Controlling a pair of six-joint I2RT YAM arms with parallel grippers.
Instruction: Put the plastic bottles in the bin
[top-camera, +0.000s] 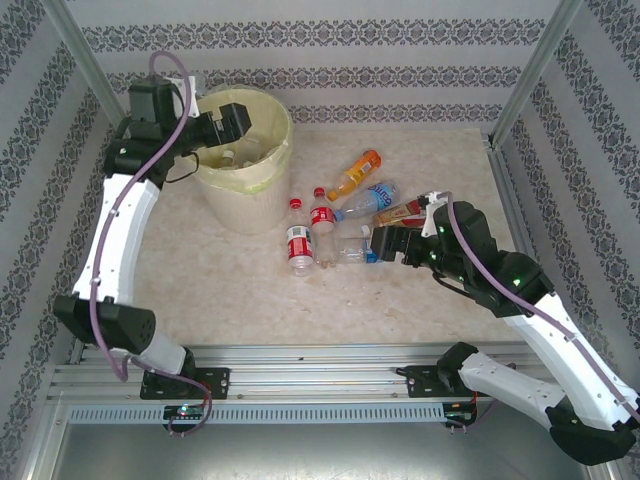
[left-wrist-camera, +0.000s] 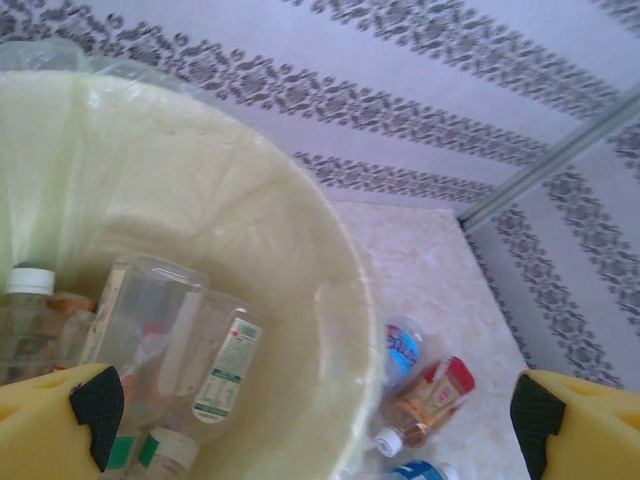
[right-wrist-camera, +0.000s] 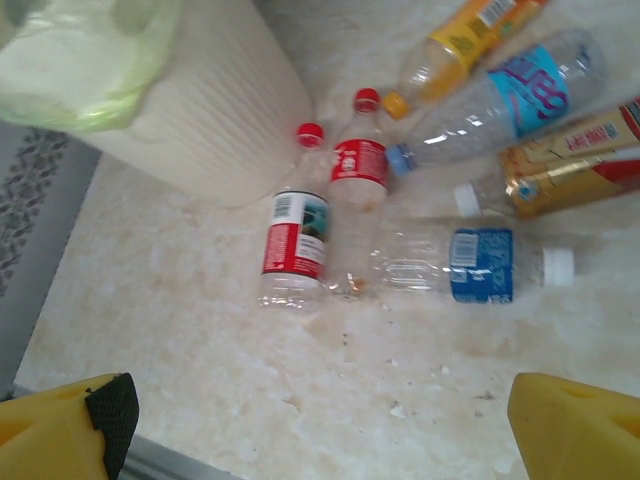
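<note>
**Papered walls (top-camera: 300, 35), both sets of jaws wide open**

Grey-patterned stripes back a mottled cream stone-look tabletop (top-camera: 240, 290). Several clear ribbed plastic bottles (left-wrist-camera: 150, 320) lie heaped inside the large round pale-yellow plastic bin (left-wrist-camera: 220, 190), below and between the jaws of the left gripper (left-wrist-camera: 312, 415), which stand far apart and empty. More bottles lie loose on the table ahead of the right gripper (right-wrist-camera: 315, 420), whose jaws also gape with nothing between them. Nearest ahead is a crumpled clear bottle with blue label and white cap (right-wrist-camera: 470, 265). To its left, a clear bottle with red-and-white label (right-wrist-camera: 297, 235) and a small red-capped bottle (right-wrist-camera: 357, 165) lie just beside the bin's finely ribbed cream outer wall. Beyond, side by side, are an amber bottle (right-wrist-camera: 560, 170), a clear blue-printed bottle (right-wrist-camera: 510, 95) and a smooth orange bottle (right-wrist-camera: 460, 40).
</note>
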